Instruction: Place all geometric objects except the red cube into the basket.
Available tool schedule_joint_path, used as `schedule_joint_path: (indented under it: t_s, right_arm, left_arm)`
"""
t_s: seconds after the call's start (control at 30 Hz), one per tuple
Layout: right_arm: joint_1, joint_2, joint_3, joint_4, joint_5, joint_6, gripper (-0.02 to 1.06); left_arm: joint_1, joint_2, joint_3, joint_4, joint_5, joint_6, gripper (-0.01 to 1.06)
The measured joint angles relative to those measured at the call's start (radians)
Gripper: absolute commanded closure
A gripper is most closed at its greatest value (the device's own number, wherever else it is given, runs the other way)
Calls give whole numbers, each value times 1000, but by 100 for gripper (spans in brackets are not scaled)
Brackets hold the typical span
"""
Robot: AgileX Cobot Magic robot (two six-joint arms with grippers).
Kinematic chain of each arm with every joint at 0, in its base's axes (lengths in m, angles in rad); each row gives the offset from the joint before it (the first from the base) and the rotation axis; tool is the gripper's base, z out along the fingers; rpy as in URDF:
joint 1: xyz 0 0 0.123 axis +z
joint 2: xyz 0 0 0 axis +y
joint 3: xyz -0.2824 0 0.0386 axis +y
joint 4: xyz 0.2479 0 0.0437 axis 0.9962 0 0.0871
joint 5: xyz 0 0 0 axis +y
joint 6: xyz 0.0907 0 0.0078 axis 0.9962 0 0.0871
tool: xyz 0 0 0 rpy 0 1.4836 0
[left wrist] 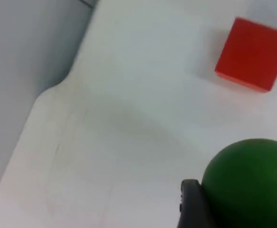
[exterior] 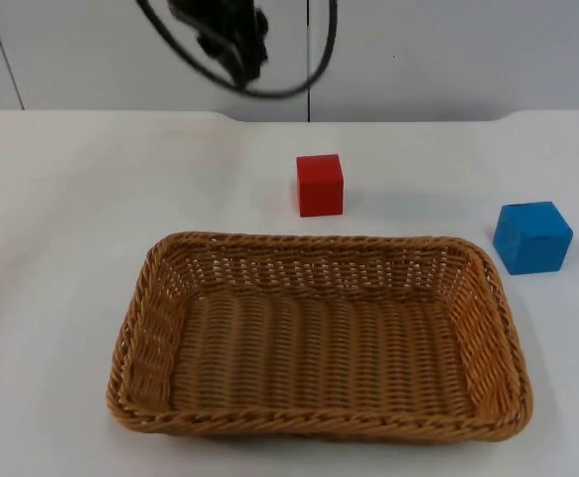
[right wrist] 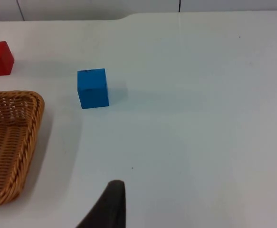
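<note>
Beside the left gripper's black fingertip [left wrist: 191,202] sits a green ball [left wrist: 252,183] — smooth, round, with no long axis to speak of — pressed against the finger in the left wrist view, so the left gripper [exterior: 231,50] appears clamped on it, raised above the table's far edge near the grey partition wall [exterior: 448,50]. Beyond the ball lies the red cube [left wrist: 251,53], matte and sharp-edged, flat on the white table [exterior: 61,199]. Nearer than the left gripper stands the woven wicker basket [exterior: 319,422], rectangular, its long axis running left to right. A blue cube [right wrist: 92,88] rests just beside the basket's right end — ahead of the right gripper's fingertip [right wrist: 109,206]; whether that gripper's fingers are apart cannot be told.
</note>
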Motion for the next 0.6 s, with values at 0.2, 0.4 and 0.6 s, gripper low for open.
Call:
schedule_joint_path:
  t_s: [0.2, 0.4, 0.6]
  right_arm:
    - [0, 0, 0, 0, 0, 0, -1]
    - [0, 0, 0, 0, 0, 0, -1]
    - [0, 0, 0, -4, 0, 0, -1]
  left_arm:
    - [0, -101, -1, -10, 102, -285, 105]
    - [9, -118, 13, -67, 159, -441, 105]
    - [8, -228, 233, -154, 129, -503, 105]
